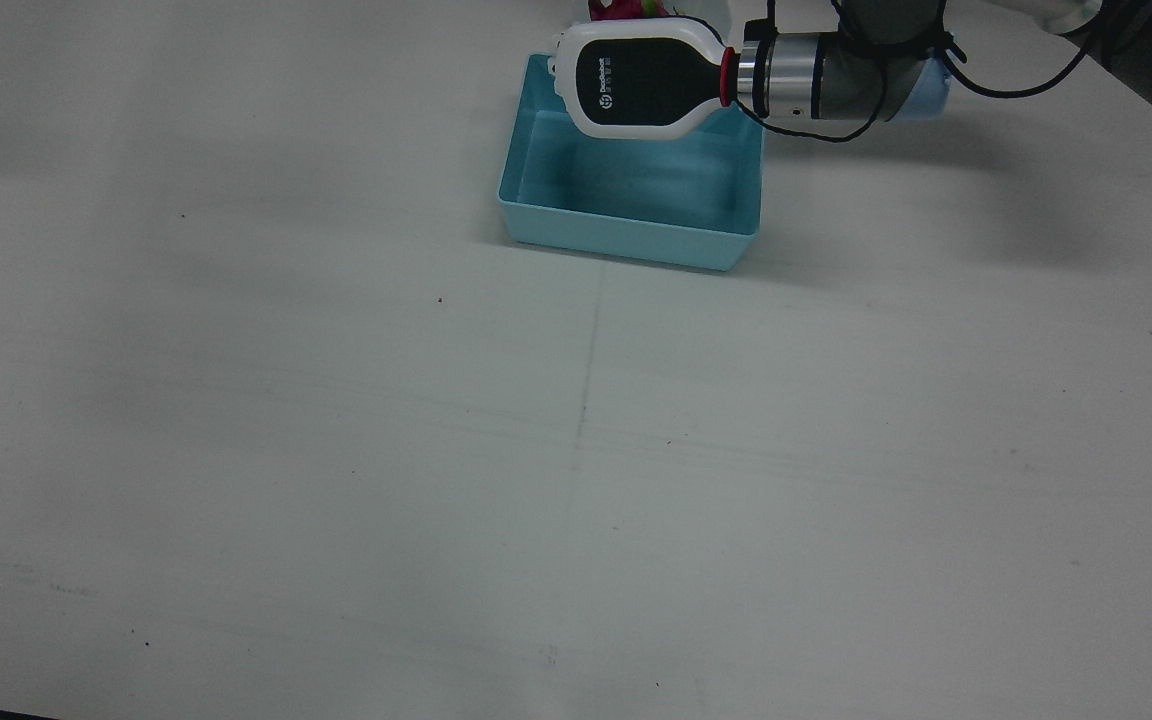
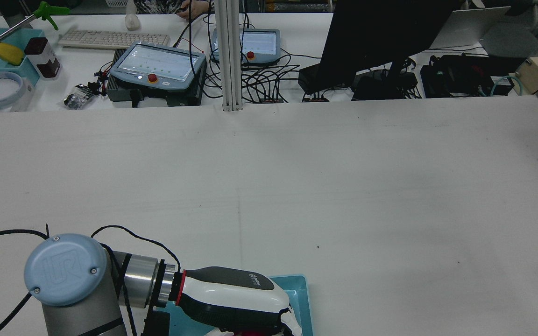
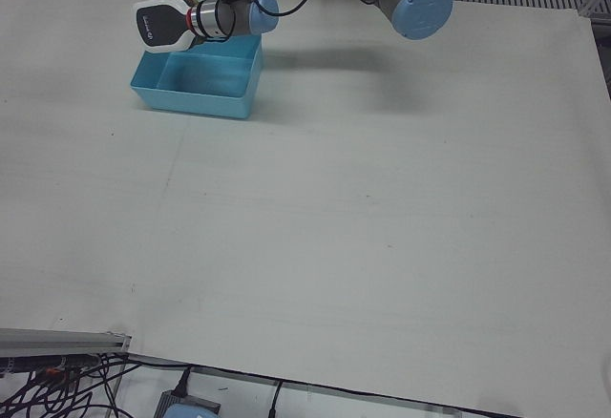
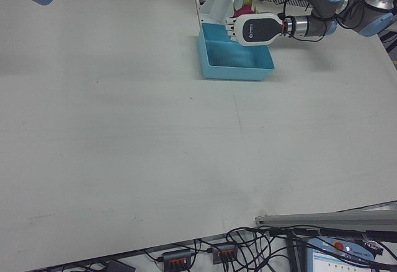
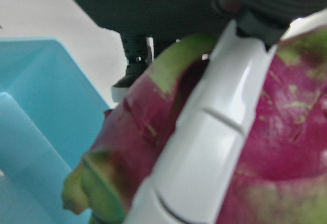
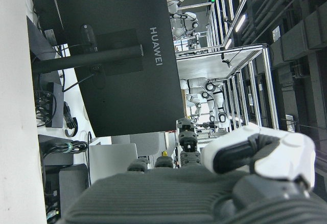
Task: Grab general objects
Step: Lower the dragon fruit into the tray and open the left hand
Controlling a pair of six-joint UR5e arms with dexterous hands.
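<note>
Fruit first: our left hand (image 1: pixel 636 85) grips the dragon fruit (image 5: pixel 265 147) above the blue bin's (image 1: pixel 626 235) far edge; we should release low.

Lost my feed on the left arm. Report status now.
Left hand shut on dragon fruit, fingers wrapped around it, over the teal bin's far edge. Right hand holds nothing, well away from the bin. Nothing in the way.

Robotics lab: teach pendants (image 2: pixel 157 65), monitor (image 2: pixel 381 32) (cables everywhere).

left hand (image 1: pixel 636 85) fingers curled in a grasp (arm horizontal), right hand (image 6: pixel 255 157) raised
</note>
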